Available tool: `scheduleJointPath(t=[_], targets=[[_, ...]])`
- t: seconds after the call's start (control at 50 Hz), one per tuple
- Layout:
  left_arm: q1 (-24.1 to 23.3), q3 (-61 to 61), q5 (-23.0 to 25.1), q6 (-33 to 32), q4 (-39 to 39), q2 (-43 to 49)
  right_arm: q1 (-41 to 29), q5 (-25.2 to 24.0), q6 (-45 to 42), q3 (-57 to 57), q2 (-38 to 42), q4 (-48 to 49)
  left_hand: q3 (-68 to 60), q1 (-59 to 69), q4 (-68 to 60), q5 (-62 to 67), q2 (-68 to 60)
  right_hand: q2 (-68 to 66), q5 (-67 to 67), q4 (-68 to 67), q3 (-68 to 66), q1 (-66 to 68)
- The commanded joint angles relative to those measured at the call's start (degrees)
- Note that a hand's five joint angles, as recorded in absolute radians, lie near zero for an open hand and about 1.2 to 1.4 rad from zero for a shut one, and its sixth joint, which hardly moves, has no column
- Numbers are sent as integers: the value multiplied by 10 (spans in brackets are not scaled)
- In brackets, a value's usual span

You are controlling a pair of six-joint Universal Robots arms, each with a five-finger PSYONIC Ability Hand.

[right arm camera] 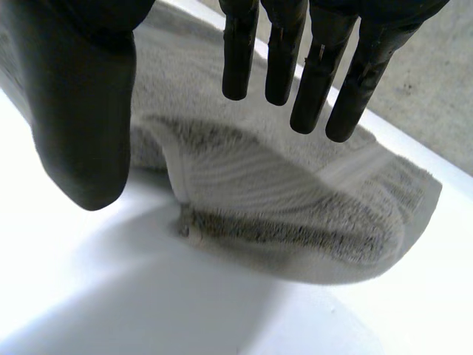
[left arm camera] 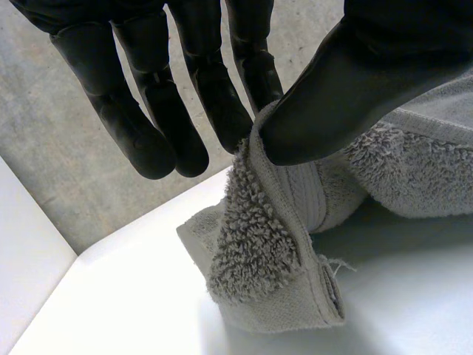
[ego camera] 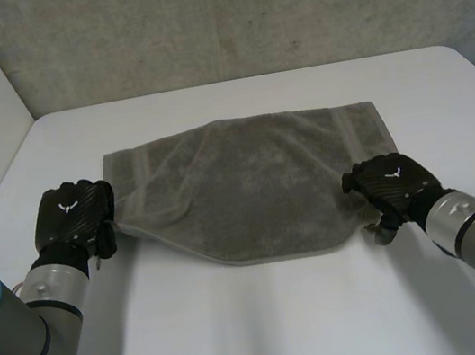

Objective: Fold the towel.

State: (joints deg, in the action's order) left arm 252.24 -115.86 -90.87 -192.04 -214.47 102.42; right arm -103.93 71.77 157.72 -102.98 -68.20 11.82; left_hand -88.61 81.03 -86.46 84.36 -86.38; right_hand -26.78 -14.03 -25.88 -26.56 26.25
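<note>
A white table (ego camera: 270, 318) stands before a rough concrete wall (ego camera: 237, 13), and the grey towel (ego camera: 257, 183) lies mid-table, its left part not yet lapped over. The left hand (ego camera: 70, 214) pinches the towel's near-left edge between thumb and straight fingers, lifting it slightly. The right hand (ego camera: 394, 183) hovers over the near-right corner, fingers straight, thumb apart, holding nothing. This looks like the grasping step. Next, the right hand likely needs to close on its corner before both lift together.

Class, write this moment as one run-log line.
towel: spread on table | left hand: pinching left edge | right hand: open at right edge
</note>
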Motion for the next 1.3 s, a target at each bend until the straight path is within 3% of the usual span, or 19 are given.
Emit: scheduleJointPath(t=[0.02, 0.22, 0.44, 0.68, 1.18, 1.3], targets=[[1, 0, 0, 0, 0, 0, -21, 14, 2, 16, 33, 27, 86, -10, 65, -144, 64, 27, 0, 18, 25, -22], [1, -2, 0, 0, -3, 1, -29, 48, 72, 34, 62, 62, 86, -10, 65, -144, 64, 22, -5, 13, 20, -17], [-1, -3, 0, 0, -3, 1, -41, 119, 77, 31, 85, 123, 86, -10, 65, -144, 64, 22, -5, 13, 20, -17], [0, -3, -1, 0, -3, 1, -34, 152, 87, 6, 62, 175, 86, -10, 65, -144, 64, 10, -17, 2, 8, -5], [-1, -9, -1, 0, -4, 1, -71, 150, 118, -8, 62, 181, 86, -10, 65, -144, 64, 7, -20, -2, 5, -2], [0, -9, -1, 0, -4, 1, -64, 152, 118, -6, 63, 187, 86, -10, 65, -144, 64, -130, -158, -139, -132, 136]])
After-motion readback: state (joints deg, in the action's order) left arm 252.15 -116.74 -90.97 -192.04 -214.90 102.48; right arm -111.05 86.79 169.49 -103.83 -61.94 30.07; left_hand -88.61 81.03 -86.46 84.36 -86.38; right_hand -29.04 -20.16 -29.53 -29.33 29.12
